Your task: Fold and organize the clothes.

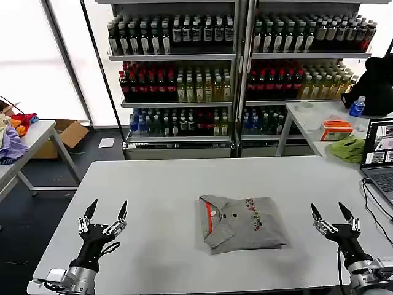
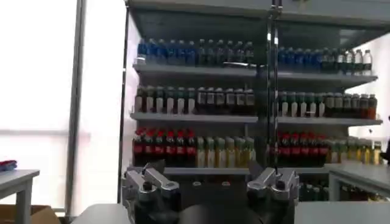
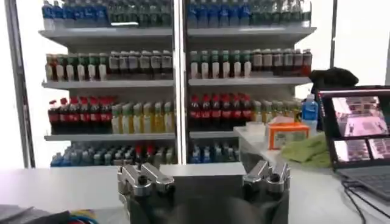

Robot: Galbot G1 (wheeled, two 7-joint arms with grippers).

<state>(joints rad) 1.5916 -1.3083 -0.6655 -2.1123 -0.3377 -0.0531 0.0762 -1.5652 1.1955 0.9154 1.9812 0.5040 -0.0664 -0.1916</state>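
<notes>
Laptop (image 1: 381,153) cut off by the head view's right edge, bottle labels on shelves (image 1: 178,86) too small to read

The shirt (image 1: 241,222) is grey — orange-red inside the collar, a small multicoloured print on the chest. It lies on a pale grey table (image 1: 159,184); both grippers are black and silver.

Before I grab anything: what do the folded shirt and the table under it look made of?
The shirt looks like soft grey knit cloth, likely cotton: matte, with limp folds, buttons and an orange-red collar lining. The table looks like a hard, smooth pale-grey laminate or painted top with faint sheen.
</notes>
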